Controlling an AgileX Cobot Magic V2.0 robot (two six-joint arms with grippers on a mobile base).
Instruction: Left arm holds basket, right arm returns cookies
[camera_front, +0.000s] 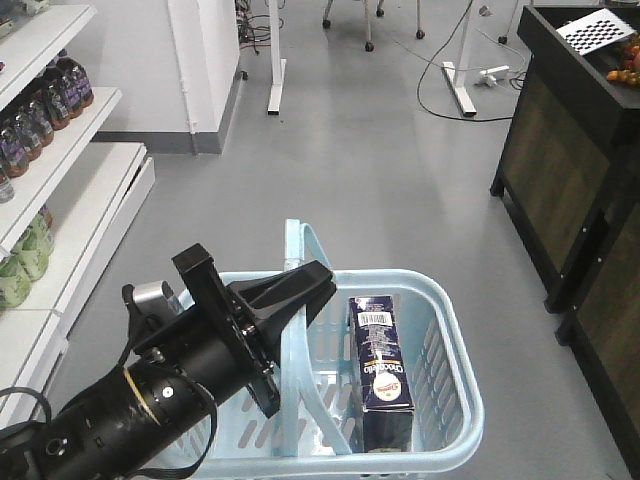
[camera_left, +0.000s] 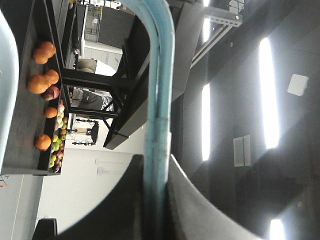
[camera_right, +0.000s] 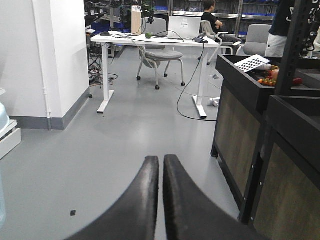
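The light blue basket (camera_front: 420, 278) hangs above the grey floor. My left gripper (camera_front: 318, 283) is shut on its upright flat handle (camera_front: 292, 380). In the left wrist view that blue handle (camera_left: 157, 100) runs straight between the two dark fingers of the left gripper (camera_left: 156, 162), pinched tight. The cookies (camera_front: 380, 365), a dark navy box with a white barcode on its top end, lie inside the basket's right half. My right gripper (camera_right: 161, 159) is shut with nothing in it, pointing out over the floor. It does not appear in the front view.
White shelves (camera_front: 60, 190) with bottles run along the left. A dark wooden counter (camera_front: 570, 150) with fruit stands at the right, also close on the right of the right gripper (camera_right: 250, 125). A white desk (camera_right: 150, 40) and chairs stand farther off.
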